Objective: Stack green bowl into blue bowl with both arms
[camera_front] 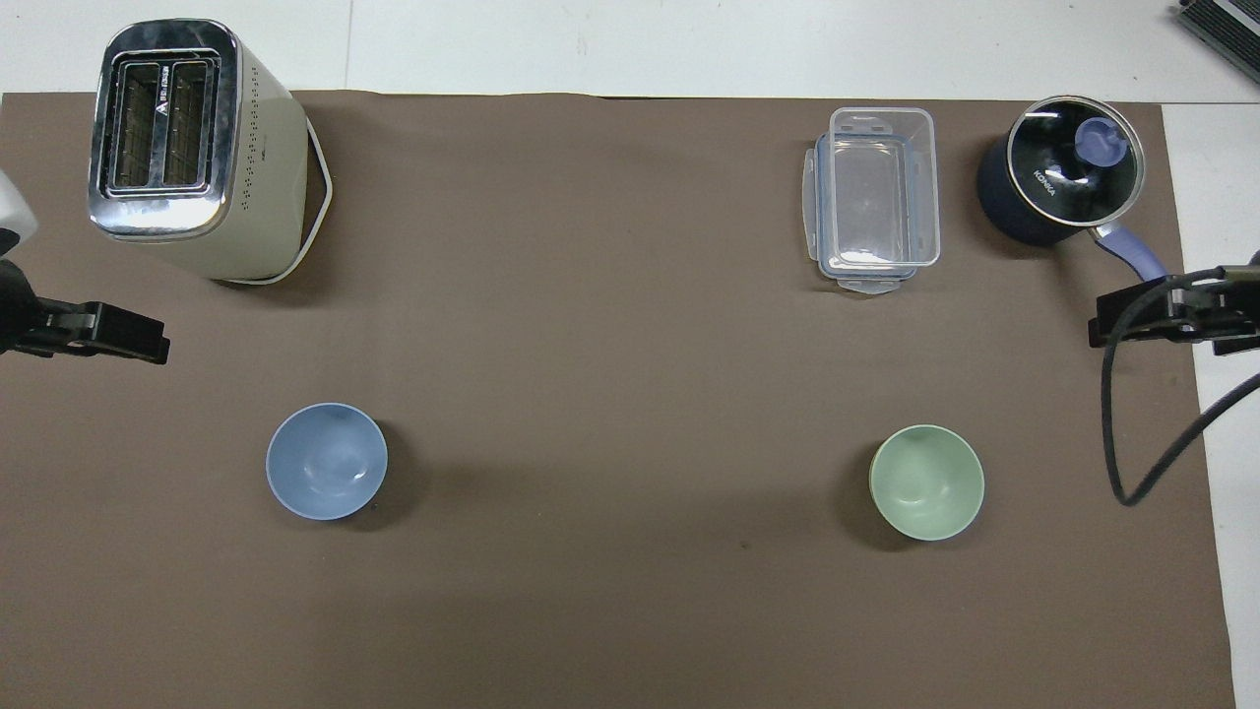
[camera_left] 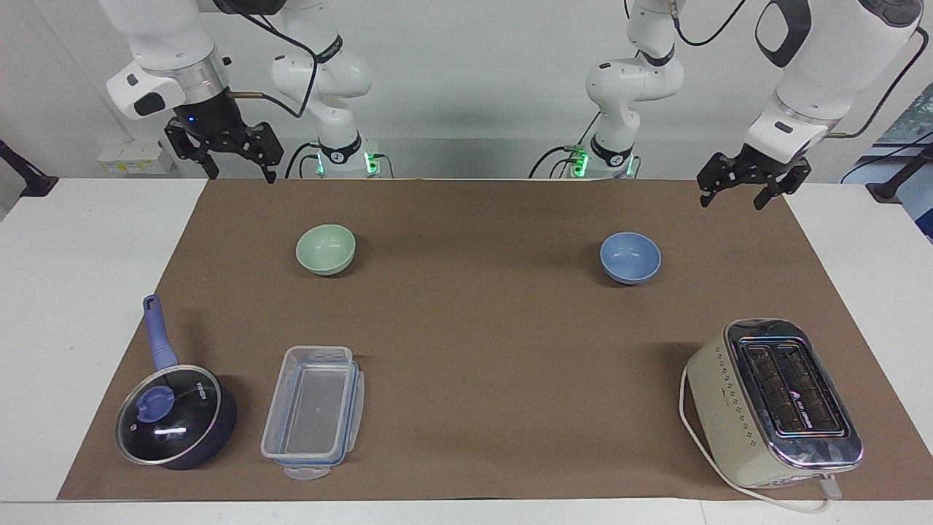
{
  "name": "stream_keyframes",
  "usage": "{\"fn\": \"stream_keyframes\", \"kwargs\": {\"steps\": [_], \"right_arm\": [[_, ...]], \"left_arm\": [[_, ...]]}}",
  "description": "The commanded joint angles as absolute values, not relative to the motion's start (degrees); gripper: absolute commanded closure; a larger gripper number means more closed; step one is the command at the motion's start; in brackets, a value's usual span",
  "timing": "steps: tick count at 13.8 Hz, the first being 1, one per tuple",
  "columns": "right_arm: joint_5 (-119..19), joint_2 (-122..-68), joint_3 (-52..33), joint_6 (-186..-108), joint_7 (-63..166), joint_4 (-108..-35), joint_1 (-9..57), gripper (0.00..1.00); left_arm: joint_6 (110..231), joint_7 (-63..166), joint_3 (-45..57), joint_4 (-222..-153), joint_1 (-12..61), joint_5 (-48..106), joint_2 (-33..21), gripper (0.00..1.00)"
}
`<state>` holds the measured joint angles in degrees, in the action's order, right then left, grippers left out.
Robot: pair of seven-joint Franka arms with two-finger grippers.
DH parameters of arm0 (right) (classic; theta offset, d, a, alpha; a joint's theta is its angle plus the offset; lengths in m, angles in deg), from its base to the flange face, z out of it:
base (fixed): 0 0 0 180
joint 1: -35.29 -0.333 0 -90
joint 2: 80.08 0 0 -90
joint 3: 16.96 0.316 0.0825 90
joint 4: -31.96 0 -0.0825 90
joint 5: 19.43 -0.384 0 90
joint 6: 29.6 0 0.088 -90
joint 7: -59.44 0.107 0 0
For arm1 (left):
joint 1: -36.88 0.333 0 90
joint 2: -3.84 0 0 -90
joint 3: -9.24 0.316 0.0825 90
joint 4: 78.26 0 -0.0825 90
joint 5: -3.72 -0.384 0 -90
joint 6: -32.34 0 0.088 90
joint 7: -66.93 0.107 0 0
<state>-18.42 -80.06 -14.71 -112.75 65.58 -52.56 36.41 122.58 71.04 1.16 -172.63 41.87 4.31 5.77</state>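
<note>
Standing upright on the brown mat (camera_left: 466,364), the green bowl (camera_left: 326,249) sat toward the right arm's end of the table, and the blue bowl (camera_left: 630,257) sat toward the left arm's end, about level with it. The two bowls were well apart, both empty, mouths up.

The right gripper (camera_left: 232,162) hung in the air above the mat, at the right arm's end. Its fingers stood apart and held nothing. The green bowl lay on the mat below it and more toward the table's middle, clear of the fingers, with no contact.

The left gripper (camera_left: 751,191) hung above the matching part of the mat at the left arm's end. Its fingers were also apart and empty. The blue bowl lay on the mat well away from them, more toward the middle of the table.

Farther from the robots than the green bowl stood a clear plastic container (camera_left: 315,412) and, beside it, a dark lidded saucepan (camera_left: 175,419) with a blue handle. Farther from the robots than the blue bowl stood a cream toaster (camera_left: 773,405), its white cord looped against its side.
</note>
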Motion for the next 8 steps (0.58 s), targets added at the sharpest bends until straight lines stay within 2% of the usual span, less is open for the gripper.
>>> {"fn": "stream_keyframes", "kwargs": {"steps": [1, 8], "right_arm": [[-19.51, -78.85, -14.59, -113.01, 66.73, -54.00, 37.05, 0.00], [-19.51, -78.85, -14.50, -113.01, 66.73, -54.00, 36.96, 0.00]], "left_arm": [[121.37, 71.15, 1.15, -174.92, 42.24, 3.45, 7.69, 0.00], [121.46, 71.77, 1.24, -175.47, 42.24, 3.63, 7.97, 0.00]]}}
